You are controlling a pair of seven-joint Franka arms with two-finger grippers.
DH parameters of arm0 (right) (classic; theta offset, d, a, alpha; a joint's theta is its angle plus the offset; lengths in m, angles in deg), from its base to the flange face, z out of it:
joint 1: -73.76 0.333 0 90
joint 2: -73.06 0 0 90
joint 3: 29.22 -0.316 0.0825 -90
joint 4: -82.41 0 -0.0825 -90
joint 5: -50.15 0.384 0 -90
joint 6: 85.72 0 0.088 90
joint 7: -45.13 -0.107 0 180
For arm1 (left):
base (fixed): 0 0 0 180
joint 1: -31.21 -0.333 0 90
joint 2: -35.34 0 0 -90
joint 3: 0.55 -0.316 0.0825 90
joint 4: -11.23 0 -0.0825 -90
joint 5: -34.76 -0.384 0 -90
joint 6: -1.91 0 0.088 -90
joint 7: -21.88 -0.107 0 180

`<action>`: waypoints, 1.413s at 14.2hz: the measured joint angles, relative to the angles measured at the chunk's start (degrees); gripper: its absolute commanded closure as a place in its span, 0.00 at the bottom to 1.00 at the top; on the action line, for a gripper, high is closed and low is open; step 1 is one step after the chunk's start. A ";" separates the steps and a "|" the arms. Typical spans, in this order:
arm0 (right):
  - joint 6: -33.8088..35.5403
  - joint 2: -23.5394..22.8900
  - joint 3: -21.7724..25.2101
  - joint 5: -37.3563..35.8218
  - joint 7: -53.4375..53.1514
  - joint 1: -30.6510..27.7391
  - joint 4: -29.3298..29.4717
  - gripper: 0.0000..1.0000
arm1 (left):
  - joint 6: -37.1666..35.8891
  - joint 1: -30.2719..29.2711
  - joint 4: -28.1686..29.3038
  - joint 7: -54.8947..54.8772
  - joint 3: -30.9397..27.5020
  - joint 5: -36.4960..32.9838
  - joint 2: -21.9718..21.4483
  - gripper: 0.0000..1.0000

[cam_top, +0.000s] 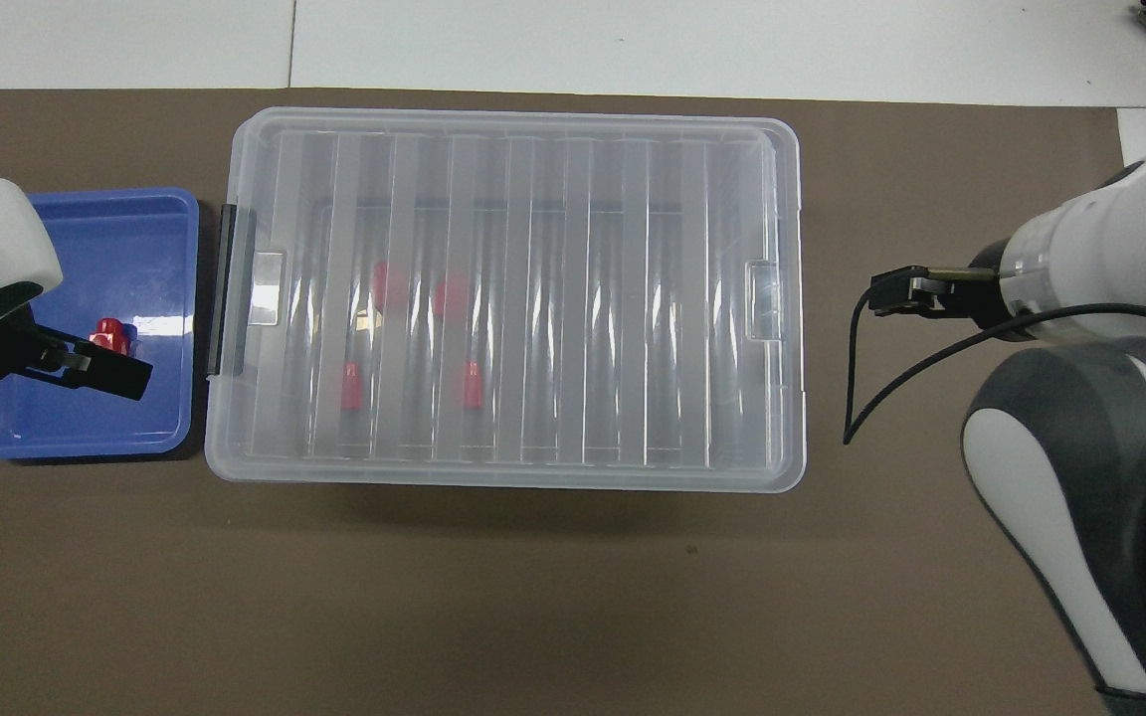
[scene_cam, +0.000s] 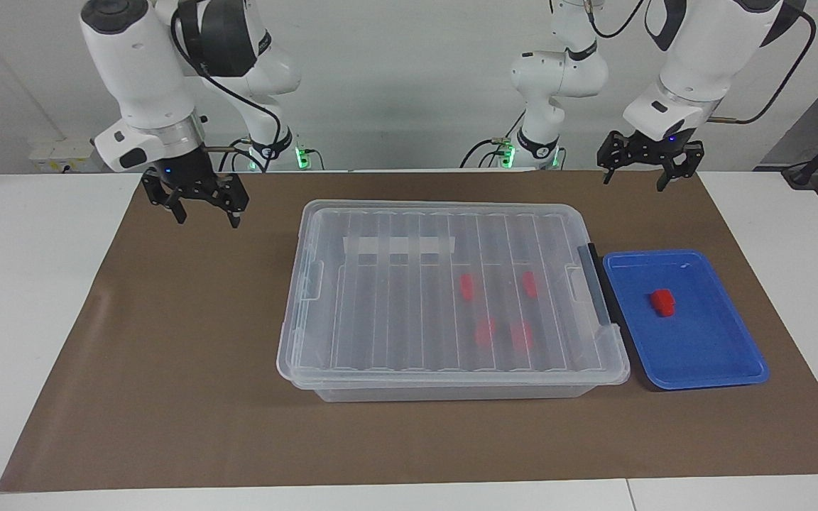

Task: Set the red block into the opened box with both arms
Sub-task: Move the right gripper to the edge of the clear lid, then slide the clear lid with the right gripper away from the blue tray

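**Q:** Red block (scene_cam: 662, 302), the small bright chunky rectangular one: where is it?

**A:** It lies on the floor of a shallow blue plastic tray (scene_cam: 707, 358), roughly at the tray's middle. The tray sits on a brown paper mat (scene_cam: 167, 341) at the left arm's end of the table, just beside the large clear plastic box (scene_cam: 444, 387).

**Q:** Is the box open?

**A:** No. Its ribbed transparent lid (scene_cam: 409, 298) lies flat on top, and a black end handle (scene_cam: 597, 280) faces the tray. Through the lid, four more red blocks (scene_cam: 466, 286) show as blurred shapes inside, all in the half of the box toward the tray.

**Q:** Where are the two grippers?

**A:** The left gripper (scene_cam: 640, 176), black with two fingers, hangs in the air high above the tray, fingers spread apart and empty. From overhead it partly covers the tray and the block, but the facing view shows it raised well clear of both. The right gripper (scene_cam: 206, 216) hangs over bare mat at the right arm's end, near the middle of the box's end away from the tray. Its fingers also stand apart, holding nothing.
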 measured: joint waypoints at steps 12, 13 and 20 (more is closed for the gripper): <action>-7.34 -7.27 -4.69 -0.75 -4.36 1.12 -1.57 0.03 | 0.03 -6.51 0.06 0.00 6.20 0.00 0.00 0.00; -7.33 -7.28 -4.67 -0.90 -4.36 1.11 -1.65 0.03 | 0.03 -6.96 0.06 0.00 6.68 0.00 0.00 0.00; -5.95 -7.28 -4.15 -2.35 -2.27 0.93 -2.15 0.04 | 0.14 -7.98 0.08 0.01 7.23 0.00 0.00 0.00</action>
